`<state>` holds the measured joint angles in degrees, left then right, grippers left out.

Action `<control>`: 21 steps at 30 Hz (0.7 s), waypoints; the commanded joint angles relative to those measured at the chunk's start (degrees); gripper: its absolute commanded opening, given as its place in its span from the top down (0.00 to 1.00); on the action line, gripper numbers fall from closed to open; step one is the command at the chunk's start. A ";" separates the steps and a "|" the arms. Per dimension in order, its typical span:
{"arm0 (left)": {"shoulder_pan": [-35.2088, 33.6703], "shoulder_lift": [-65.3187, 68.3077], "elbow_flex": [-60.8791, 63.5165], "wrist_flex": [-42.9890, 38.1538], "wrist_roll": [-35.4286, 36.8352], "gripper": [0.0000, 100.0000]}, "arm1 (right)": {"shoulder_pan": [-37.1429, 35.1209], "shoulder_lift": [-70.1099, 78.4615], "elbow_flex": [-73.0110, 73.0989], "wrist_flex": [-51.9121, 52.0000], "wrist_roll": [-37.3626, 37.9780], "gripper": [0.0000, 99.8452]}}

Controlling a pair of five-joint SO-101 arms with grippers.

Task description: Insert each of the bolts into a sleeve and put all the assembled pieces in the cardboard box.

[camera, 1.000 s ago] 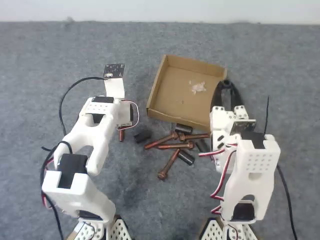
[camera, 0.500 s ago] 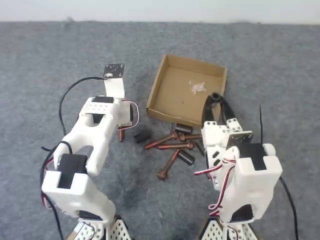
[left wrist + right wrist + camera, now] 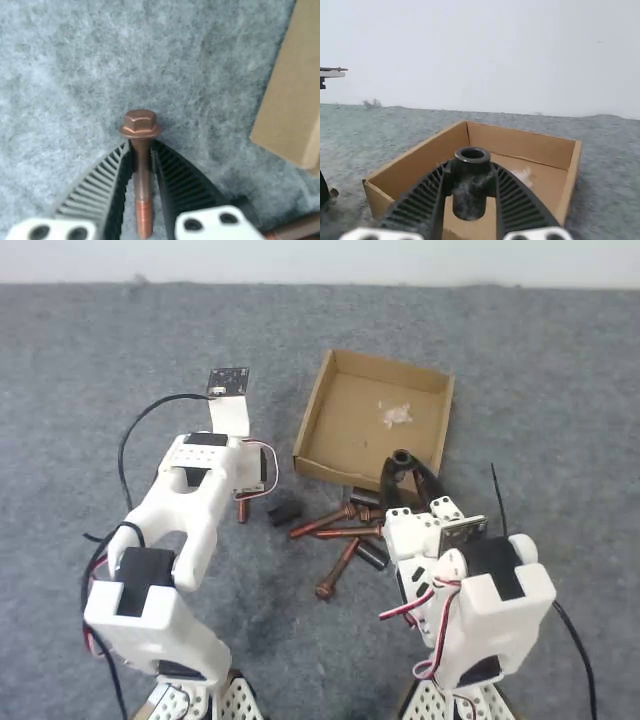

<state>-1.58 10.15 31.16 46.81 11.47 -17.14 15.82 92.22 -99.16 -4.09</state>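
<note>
**While each gripper holds a part, loose bolts lie by the box**

Where the grey worktop (image 3: 100, 340) spreads widest, the cardboard box (image 3: 350, 430) sits open with a pale scrap (image 3: 396, 415) inside. Over the box's near wall, the right gripper (image 3: 470, 170) is clamped on a black sleeve (image 3: 469, 200), held upright. Off to the box's left, the left gripper (image 3: 141, 150) is closed around a copper bolt (image 3: 140, 125), whose head pokes out past the tips. More bolts (image 3: 335, 530) lie heaped just in front of the box, with loose sleeves (image 3: 284, 511) beside and among them.
</note>
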 commanded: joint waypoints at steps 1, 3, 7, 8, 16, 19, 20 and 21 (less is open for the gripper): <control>-0.26 -2.20 -2.15 -0.09 -0.44 0.99 | -2.33 -2.59 1.67 -1.45 -0.44 0.99; -0.26 -2.20 -2.15 -0.09 -0.44 0.99 | -5.49 -2.59 1.67 -1.45 -0.18 0.99; -0.26 -2.20 -2.15 -0.09 -0.44 0.99 | -12.35 -2.59 1.76 -1.45 0.00 0.99; -0.26 -2.20 -2.15 -0.09 -0.44 0.99 | -13.32 -2.59 1.76 -1.19 0.00 0.99; -0.18 -2.20 -2.15 -0.09 -0.44 0.99 | -14.46 -2.59 1.76 2.24 -3.08 0.99; -0.18 -2.20 -2.15 -0.09 -0.35 0.99 | -14.55 -2.59 1.76 2.24 -5.01 0.99; -0.18 -2.29 -2.15 -0.09 -0.35 0.99 | -14.55 -2.59 1.76 2.33 -5.01 0.99; -0.18 -2.29 -2.24 -0.09 -0.26 0.99 | -14.55 -2.59 1.67 2.51 -5.01 0.99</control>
<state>-1.58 10.15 31.16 46.81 11.47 -31.03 15.56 92.22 -96.97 -8.13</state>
